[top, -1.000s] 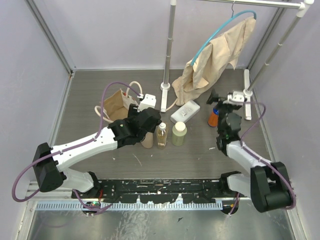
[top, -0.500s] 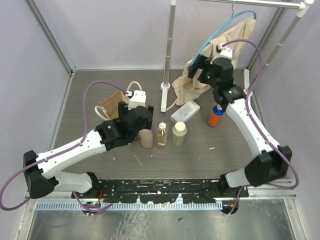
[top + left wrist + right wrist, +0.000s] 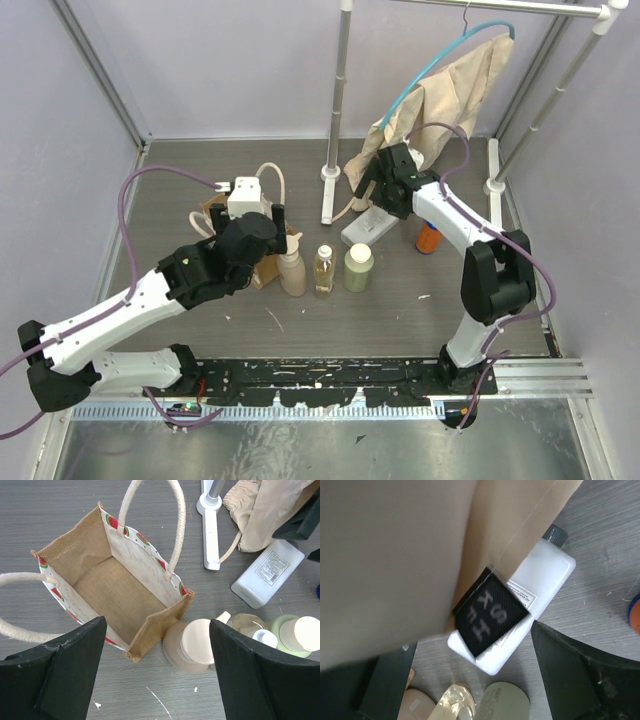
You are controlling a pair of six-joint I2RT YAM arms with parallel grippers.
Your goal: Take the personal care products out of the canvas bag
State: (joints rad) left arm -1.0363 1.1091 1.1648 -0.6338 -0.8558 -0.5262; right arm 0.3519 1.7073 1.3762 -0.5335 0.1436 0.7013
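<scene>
Plainly the bag [image 3: 115, 597] stands mouth-up with a bare floor, straight below the left gripper [image 3: 156, 630], whose jaws are spread wide and empty. Three bottles [image 3: 322, 270] stand just beside its right wall. The white bottle [image 3: 540, 575] lies flat further right, under the right gripper [image 3: 474, 637], likewise agape.

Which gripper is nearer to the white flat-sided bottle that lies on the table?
Right. The right gripper hangs open just above the white flat-sided bottle. The left gripper is farther, off to the bottle's left, open over the canvas bag.
</scene>
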